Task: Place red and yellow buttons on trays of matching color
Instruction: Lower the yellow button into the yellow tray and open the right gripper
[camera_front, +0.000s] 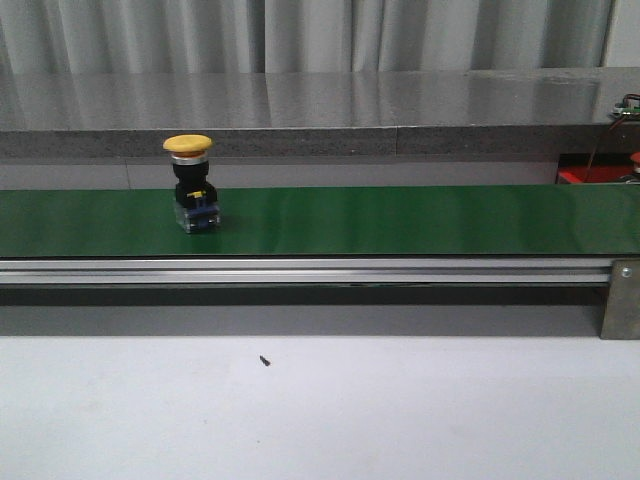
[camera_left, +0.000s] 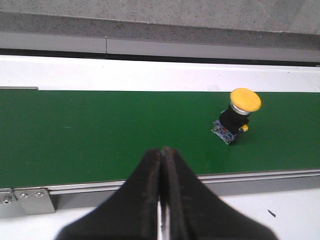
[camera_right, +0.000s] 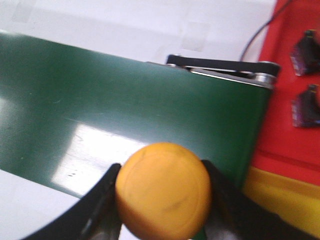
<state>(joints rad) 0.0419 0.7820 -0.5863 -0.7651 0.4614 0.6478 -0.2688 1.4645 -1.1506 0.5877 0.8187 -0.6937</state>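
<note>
From my front cam I've got one yellow button (camera_front: 190, 185) standing upright on the green conveyor belt (camera_front: 400, 220), over toward the left side. Its long axis is vertical: mushroom cap on top, black body under it, clear/blue contact block sitting flat on the belt.

Left wrist cam shows that same button (camera_left: 237, 115) well ahead of the left gripper (camera_left: 163, 195), whose fingers are pressed together with nothing between them.

Right wrist cam is kinda blurry, but the right gripper (camera_right: 162, 200) is clamped on a second yellow button (camera_right: 163, 190), one finger on each side. The cap faces straight at the camera, so its axis runs toward the lens. It's held over the belt's end, near the red tray (camera_right: 280, 125) and yellow tray (camera_right: 280, 195).
</note>
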